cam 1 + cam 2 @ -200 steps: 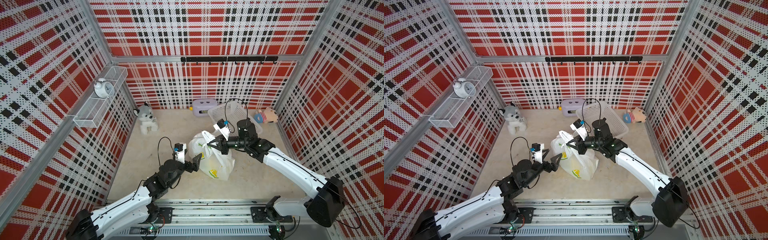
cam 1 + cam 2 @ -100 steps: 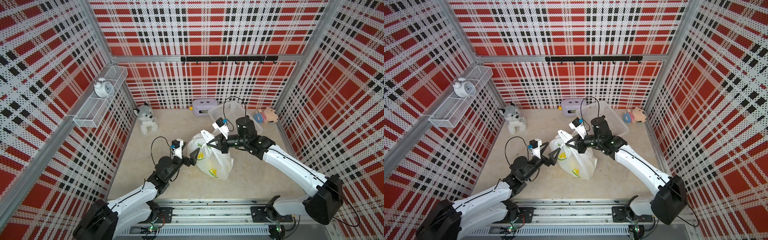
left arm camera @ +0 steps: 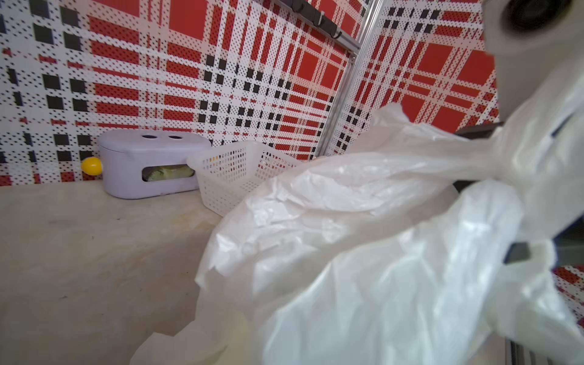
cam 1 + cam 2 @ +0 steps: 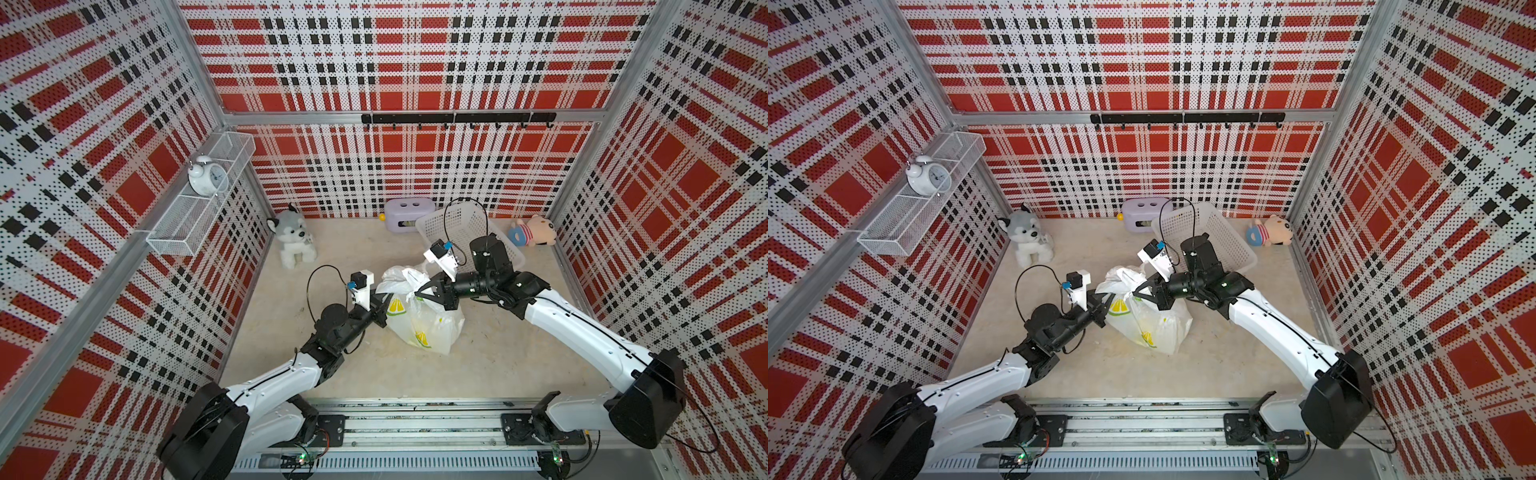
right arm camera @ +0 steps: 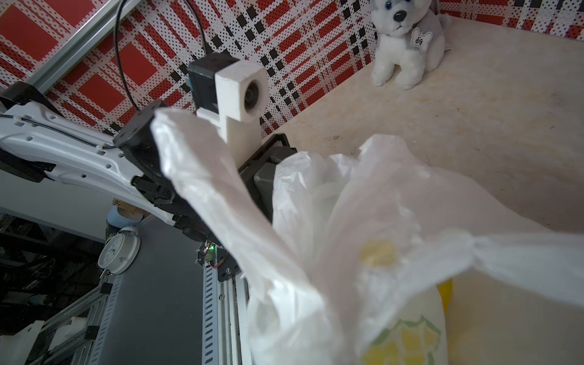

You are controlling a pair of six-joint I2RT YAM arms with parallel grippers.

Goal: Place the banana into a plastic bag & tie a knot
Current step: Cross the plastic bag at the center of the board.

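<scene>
Currently: plastic bag (image 4: 419,320) on the counter (image 4: 498,365) between my two claws, banana (image 5: 445,294) a yellow shape inside, no knot yet. My left claw (image 4: 381,309) is clenched on its left edge and my right claw (image 4: 419,291) on the top handle film. I judge the handles must cross between them.

the plastic bag (image 4: 419,320) is thin translucent white film, crinkled, with a faint sheen along its creases. the basket (image 4: 432,232) is white plastic mesh, slightly glossy. the lavender box (image 4: 405,214) looks like smooth matt plastic. the husky toy (image 4: 291,243) is fluffy plush cloth. the table (image 4: 282,316) is pale beige, matt and mottled. the wall shelf (image 4: 183,224) is white-coated wire mesh. the arm shells (image 4: 582,332) are smooth glossy white plastic; the base rail (image 4: 415,419) is bare brushed metal.
</scene>
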